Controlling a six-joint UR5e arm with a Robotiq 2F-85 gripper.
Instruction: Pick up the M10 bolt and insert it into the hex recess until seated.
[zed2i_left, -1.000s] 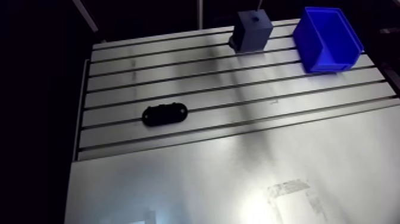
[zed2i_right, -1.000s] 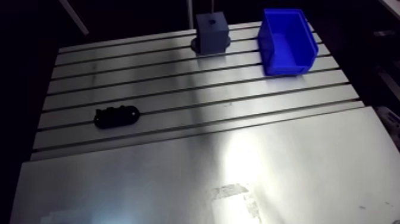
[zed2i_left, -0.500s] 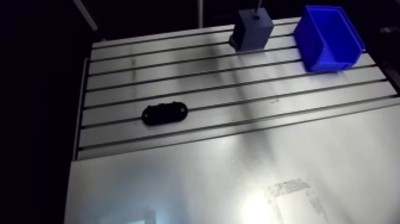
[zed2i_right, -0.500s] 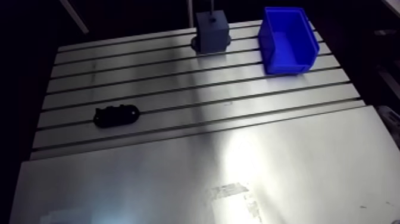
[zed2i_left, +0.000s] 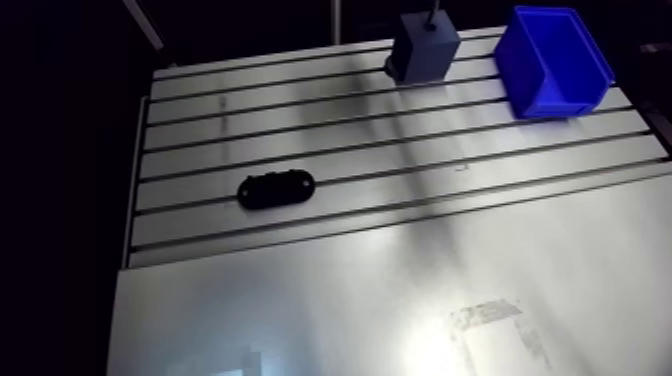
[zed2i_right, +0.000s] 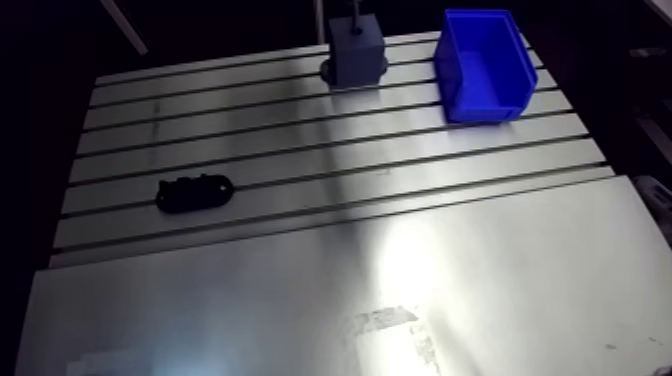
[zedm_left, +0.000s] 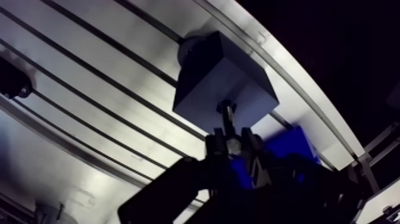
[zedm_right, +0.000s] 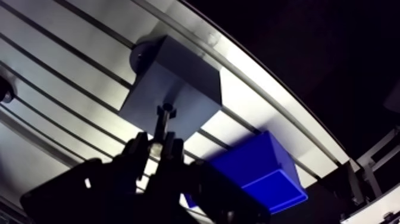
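M10 bolt (zedm_right: 162, 122): dark, slender, wider-headed.

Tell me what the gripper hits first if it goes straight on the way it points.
Probably the grey block: the bolt held in the gripper points at its top face, so the bolt's tip would touch first. Gap unclear.

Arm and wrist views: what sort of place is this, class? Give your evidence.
Probably a robot assembly bench: slotted aluminium table, blue plastic bin, two-finger gripper holding a dark bolt at a grey block.
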